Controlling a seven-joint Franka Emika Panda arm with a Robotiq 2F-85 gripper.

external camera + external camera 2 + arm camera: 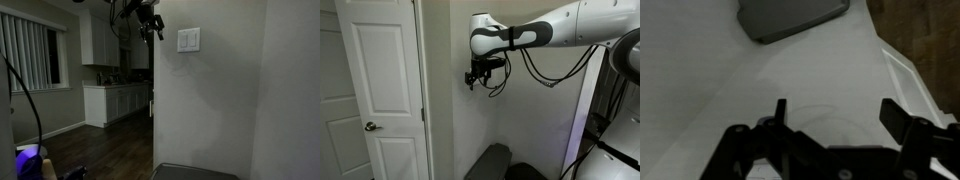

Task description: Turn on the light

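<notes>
The small white two-rocker wall plate [188,40] sits high on the grey-white wall [210,110]. The white kitchen cabinets [104,42] behind look dim, with no warm glow on them. My gripper [151,22] hangs just to the left of the plate, near the wall's corner and slightly higher. It also shows close to the wall in an exterior view [477,76], where the plate is hidden. In the wrist view the gripper [836,115] is open and empty, its two dark fingers spread over bare wall. The plate is only partly in that view.
A white panelled door [380,90] stands beside the wall. A dark grey flat object lies on the floor at the wall's foot [195,172] [790,15]. A window with blinds [30,55] and lower cabinets [115,103] are across the room.
</notes>
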